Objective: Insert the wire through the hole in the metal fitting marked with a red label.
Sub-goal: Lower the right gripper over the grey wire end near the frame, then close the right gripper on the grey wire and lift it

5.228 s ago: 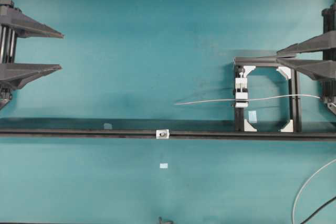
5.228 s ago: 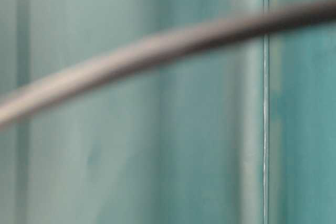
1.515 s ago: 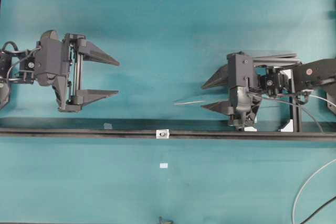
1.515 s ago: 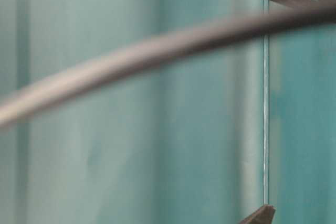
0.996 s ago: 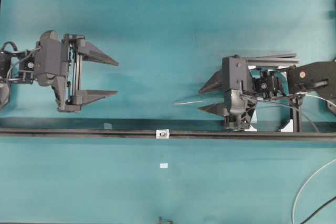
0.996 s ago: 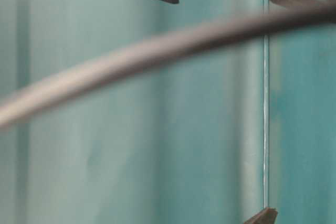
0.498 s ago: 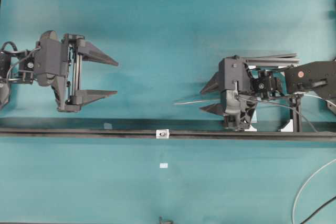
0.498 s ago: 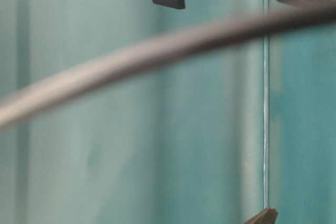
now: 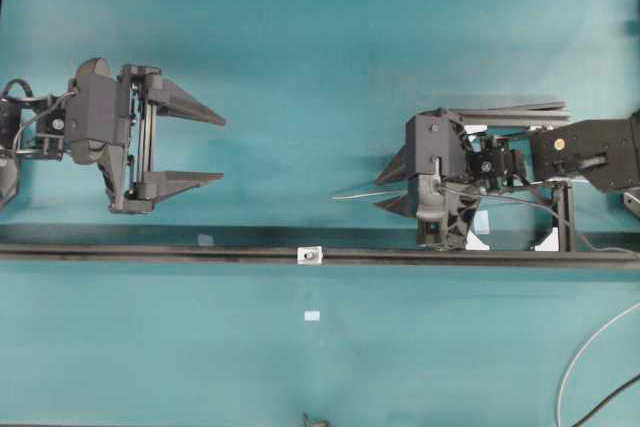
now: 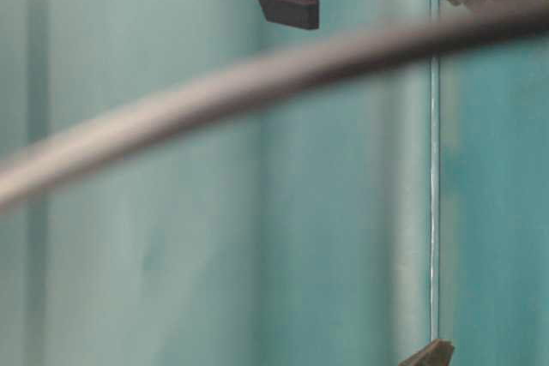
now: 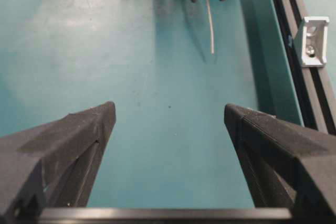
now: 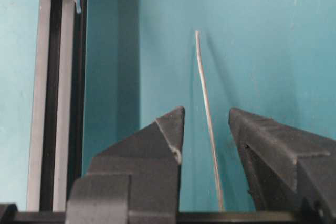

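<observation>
The wire [image 12: 206, 108] lies between the two fingers of the right pincer [image 12: 206, 129], its free end pointing out past them. The fingers stand apart on either side of it with a gap showing on each side, so nothing is gripped yet. In the overhead view the bare end [image 9: 352, 195] juts toward the middle of the surface [image 9: 320, 67]. The fitting [image 9: 310, 256] sits on the dark rail [image 9: 150, 254], well apart from the wire tip and nearer the camera side.

The risks, as I judge them:
- A wire this thin may roll or spring sideways as the fingers close, giving a skewed hold.
- The long free end will likely flex, so a small aiming error could miss the tiny hole [image 11: 311, 50].

The left pincer [image 9: 200, 145] hangs wide open and empty, well away.
</observation>
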